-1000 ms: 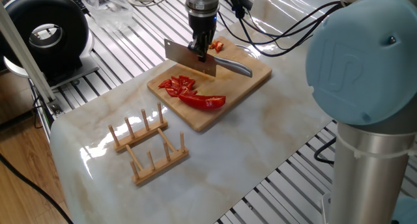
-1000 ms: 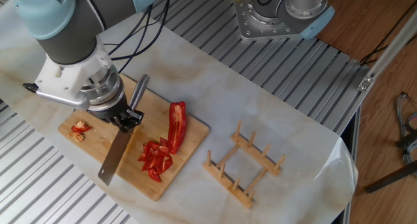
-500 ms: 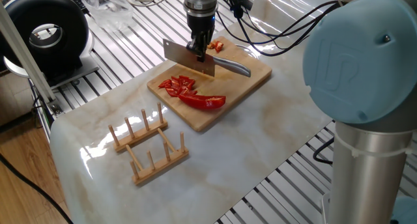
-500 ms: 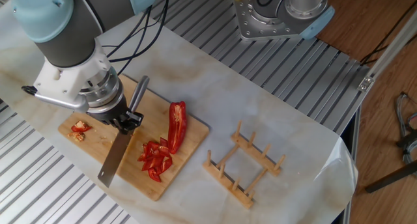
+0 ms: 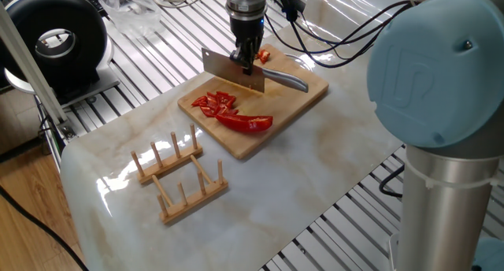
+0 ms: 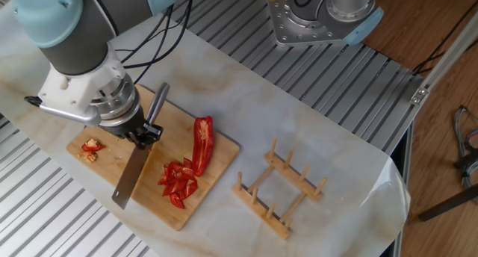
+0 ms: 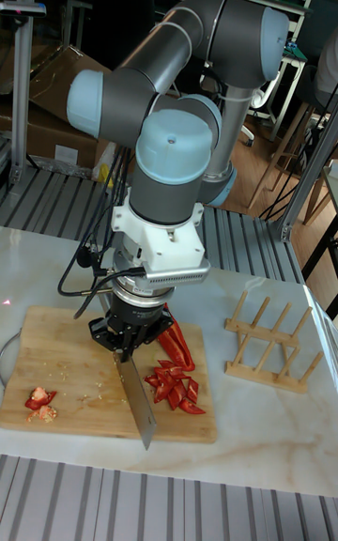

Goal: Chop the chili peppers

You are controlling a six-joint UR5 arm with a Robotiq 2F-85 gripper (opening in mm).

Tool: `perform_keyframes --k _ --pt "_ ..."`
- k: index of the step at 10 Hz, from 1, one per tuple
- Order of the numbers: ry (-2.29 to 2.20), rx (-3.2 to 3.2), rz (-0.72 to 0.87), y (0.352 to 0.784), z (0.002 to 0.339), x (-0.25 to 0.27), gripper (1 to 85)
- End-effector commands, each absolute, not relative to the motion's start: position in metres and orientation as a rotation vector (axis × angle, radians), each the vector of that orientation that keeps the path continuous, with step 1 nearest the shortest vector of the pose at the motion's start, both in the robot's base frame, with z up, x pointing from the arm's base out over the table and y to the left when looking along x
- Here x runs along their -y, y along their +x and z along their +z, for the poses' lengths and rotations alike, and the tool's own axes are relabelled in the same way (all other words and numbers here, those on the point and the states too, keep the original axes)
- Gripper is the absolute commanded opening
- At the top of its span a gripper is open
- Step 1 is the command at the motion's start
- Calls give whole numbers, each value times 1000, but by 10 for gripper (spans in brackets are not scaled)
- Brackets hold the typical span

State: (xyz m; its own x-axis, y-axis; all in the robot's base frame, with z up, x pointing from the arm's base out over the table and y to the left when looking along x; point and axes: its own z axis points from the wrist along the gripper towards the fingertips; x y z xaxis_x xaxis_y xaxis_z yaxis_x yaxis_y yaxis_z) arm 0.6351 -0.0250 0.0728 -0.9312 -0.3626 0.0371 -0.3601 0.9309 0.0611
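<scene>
Claw (image 6: 142, 132) pinching steel cleaver (image 6: 133, 176) above bamboo cutting board (image 6: 213, 169); glossy red chili peppers (image 6: 202, 143) likely light, slippery, soft, best pinned mid-length near board's edge.

You get bright, even light from overhead in all three views, with only soft, short shadows. Glare streaks the glossy marble tabletop (image 5: 260, 192) beside the wooden rack (image 5: 179, 175) (a white patch), and the metal slats (image 6: 351, 78) shine. The near arm housing (image 5: 437, 66) looks soft; the background in the tall view stays dim.
</scene>
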Motion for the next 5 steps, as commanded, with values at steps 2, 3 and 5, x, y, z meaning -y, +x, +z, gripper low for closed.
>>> perform_keyframes --k 2,3,5 --pt "499 3077 -173 638 80 6 13" --pt "508 3073 -154 640 76 8 13" --pt "502 3072 -136 641 72 9 13"
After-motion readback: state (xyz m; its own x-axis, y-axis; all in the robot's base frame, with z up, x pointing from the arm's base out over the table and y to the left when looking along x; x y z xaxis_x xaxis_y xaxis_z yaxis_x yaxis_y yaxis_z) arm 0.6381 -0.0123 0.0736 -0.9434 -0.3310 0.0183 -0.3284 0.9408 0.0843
